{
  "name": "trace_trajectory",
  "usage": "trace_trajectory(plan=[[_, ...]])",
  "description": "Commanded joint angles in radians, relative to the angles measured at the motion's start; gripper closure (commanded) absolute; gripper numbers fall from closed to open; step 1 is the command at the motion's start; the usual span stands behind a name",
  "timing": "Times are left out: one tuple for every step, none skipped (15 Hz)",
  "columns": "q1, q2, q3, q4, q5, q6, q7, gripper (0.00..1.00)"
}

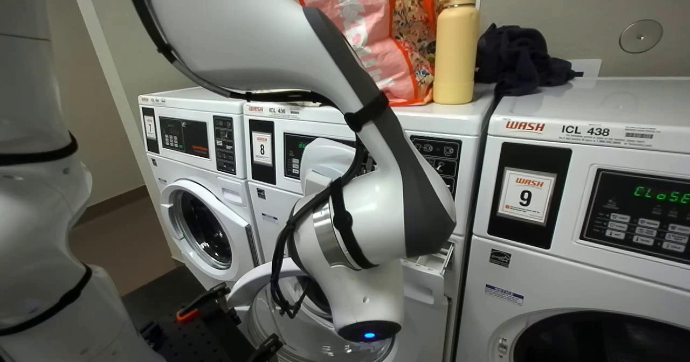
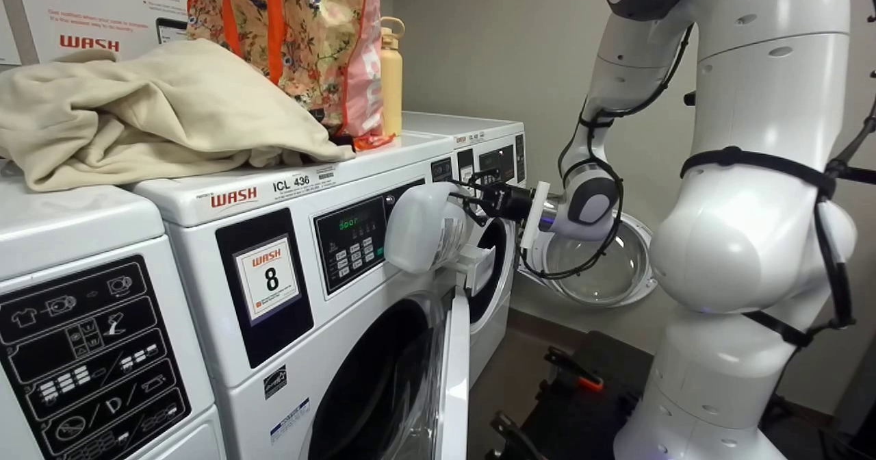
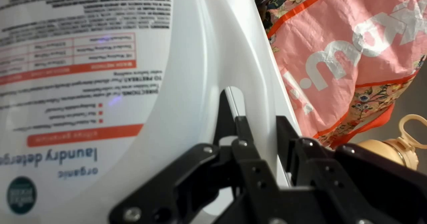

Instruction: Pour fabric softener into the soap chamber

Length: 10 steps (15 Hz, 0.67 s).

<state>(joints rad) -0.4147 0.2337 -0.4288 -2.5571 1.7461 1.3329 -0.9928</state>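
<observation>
The laundry detergent jug (image 2: 424, 231) is whitish and hangs tilted in the air in front of washer 8's control panel. It partly shows behind the arm in an exterior view (image 1: 330, 157). Its red-and-white label and handle fill much of the wrist view (image 3: 186, 84). My gripper (image 3: 262, 130) has one finger through the handle opening and one outside, shut on the handle. The gripper also shows in an exterior view (image 2: 465, 196). The cap is not visible. The soap chamber (image 2: 475, 265) is pulled out, just below and beside the jug; the arm partly covers it in an exterior view (image 1: 431, 262).
Washer 8's door (image 2: 455, 385) stands open below the drawer. Another open round door (image 2: 602, 268) is under the forearm. An orange patterned bag (image 2: 301, 42), a yellow bottle (image 1: 455, 55), beige cloth (image 2: 157, 111) and dark cloth (image 1: 517, 55) lie atop the washers.
</observation>
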Motion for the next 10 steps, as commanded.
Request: trace_trajectory(plan=[[-0.001, -0.008, 0.008, 0.018, 0.037, -0.062, 0.037, 0.94], [-0.001, -0.008, 0.008, 0.018, 0.036, -0.062, 0.037, 0.94], [0.0, -0.008, 0.008, 0.018, 0.036, -0.061, 0.035, 0.94], [0.0, -0.008, 0.007, 0.019, 0.035, -0.058, 0.034, 0.94], [0.001, -0.009, 0.007, 0.019, 0.033, -0.057, 0.031, 0.94], [0.003, -0.009, 0.007, 0.02, 0.03, -0.051, 0.024, 0.94], [0.004, -0.01, 0.006, 0.02, 0.027, -0.045, 0.02, 0.94], [0.006, -0.011, 0.006, 0.021, 0.023, -0.037, 0.009, 0.94], [0.008, -0.011, 0.005, 0.024, 0.013, -0.031, -0.001, 0.94], [0.01, -0.01, 0.004, 0.026, 0.005, -0.027, -0.012, 0.94]])
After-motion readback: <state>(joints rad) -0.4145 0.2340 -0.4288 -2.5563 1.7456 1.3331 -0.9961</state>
